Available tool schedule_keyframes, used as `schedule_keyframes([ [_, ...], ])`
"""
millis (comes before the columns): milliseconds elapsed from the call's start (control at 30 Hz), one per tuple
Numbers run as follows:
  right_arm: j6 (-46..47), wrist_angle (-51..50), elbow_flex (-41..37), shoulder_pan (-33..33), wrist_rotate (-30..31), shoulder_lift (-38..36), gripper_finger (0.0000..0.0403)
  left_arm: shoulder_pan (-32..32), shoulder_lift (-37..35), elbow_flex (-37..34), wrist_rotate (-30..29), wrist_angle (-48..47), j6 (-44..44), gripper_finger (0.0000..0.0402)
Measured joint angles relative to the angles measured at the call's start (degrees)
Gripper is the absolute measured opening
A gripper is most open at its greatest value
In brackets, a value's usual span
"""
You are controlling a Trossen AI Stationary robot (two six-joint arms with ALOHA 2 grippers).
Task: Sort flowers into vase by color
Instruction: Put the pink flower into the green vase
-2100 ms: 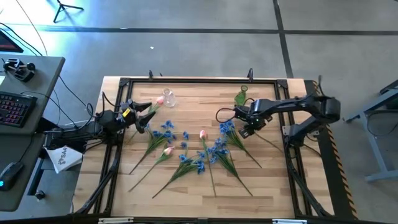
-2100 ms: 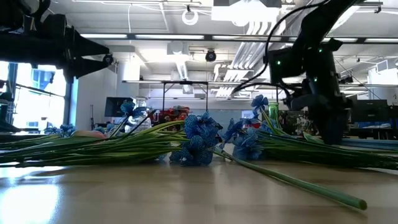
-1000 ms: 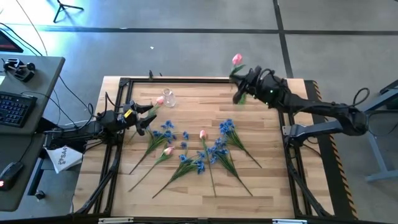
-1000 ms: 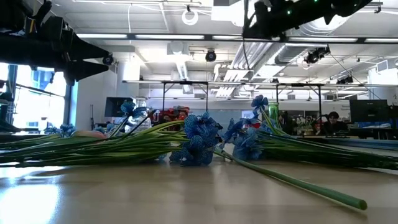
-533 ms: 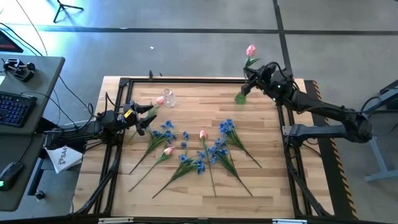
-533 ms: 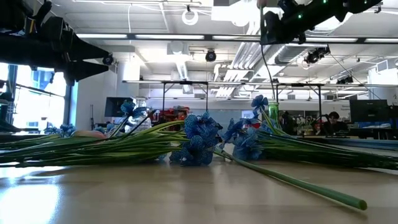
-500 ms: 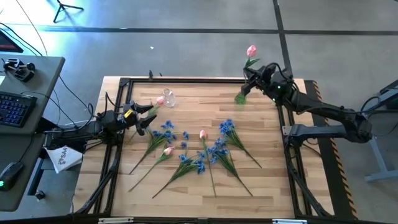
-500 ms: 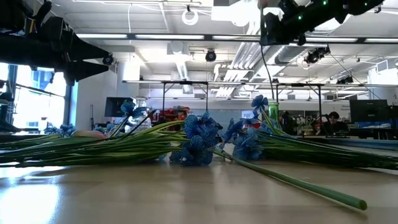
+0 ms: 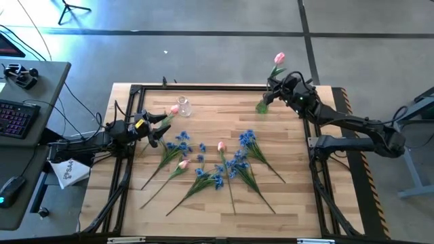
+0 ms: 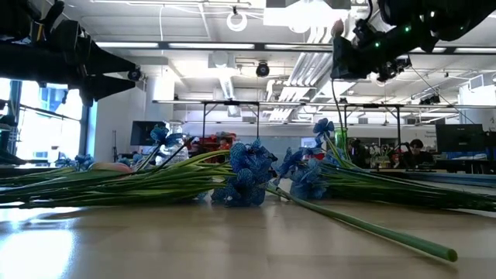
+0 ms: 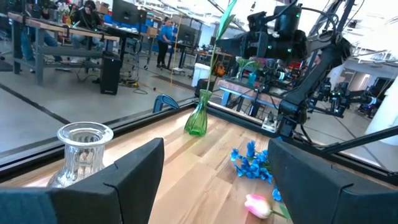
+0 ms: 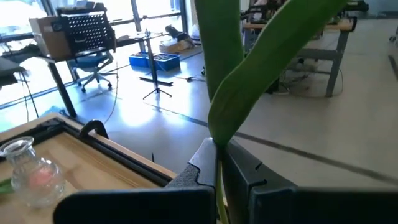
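Observation:
My right gripper (image 9: 274, 84) hangs over the table's far right corner, shut on a pink tulip (image 9: 279, 59) whose bud stands above it. The tulip's stem (image 11: 212, 65) runs down toward the mouth of the green vase (image 9: 262, 106); I cannot tell whether it is inside. A clear vase (image 9: 184, 107) at the far left is empty. My left gripper (image 9: 161, 125) waits open and level at the table's left, near the clear vase. Blue flowers (image 9: 234, 163) and pink tulips (image 9: 221, 146) lie flat on the table's middle. My right gripper pinches the tulip's green stem (image 12: 217, 163) between its two fingers, just below a broad leaf (image 12: 261, 68). The fingers lie about level, coming from the table's right side, across the stem. The tulip stands nearly upright, bud above the fingers, lower stem hanging below them.
A dark metal frame (image 9: 203, 87) runs around the wooden table top. A desk with a keyboard (image 9: 13, 118) stands off the left side. People and workbenches (image 11: 93, 25) show in the room beyond.
My right gripper has carried the pink tulip toward the table's far edge and well up, turning a lot, and stays shut on the stem. The bud has risen with it, and the tulip is now nearly upright. The flowers on the table lie as before.

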Motion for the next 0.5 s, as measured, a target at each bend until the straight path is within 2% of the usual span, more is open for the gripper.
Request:
schedule_keyframes([
  [133, 2.2, -1.1, 0.0, -0.7, -0.2, 0.0, 0.0001, 0.0, 0.0, 0.0, 0.0, 0.0, -0.3, 0.0273],
  [233, 4.0, -2.9, 0.0, -1.0, -0.2, 0.0, 0.0016, 0.0, 0.0, 0.0, 0.0, 0.0, -0.3, 0.0273],
  [367, 5.3, -7.3, 0.3, -1.0, -0.3, 0.0, 0.0075, 0.0, 0.0, 0.0, 0.0, 0.0, -0.4, 0.0273],
  [500, 5.9, -16.6, 4.0, -1.0, -0.3, 0.0, 0.0149, 0.0, 0.0, 0.0, 0.0, 0.0, -0.4, 0.0273],
])
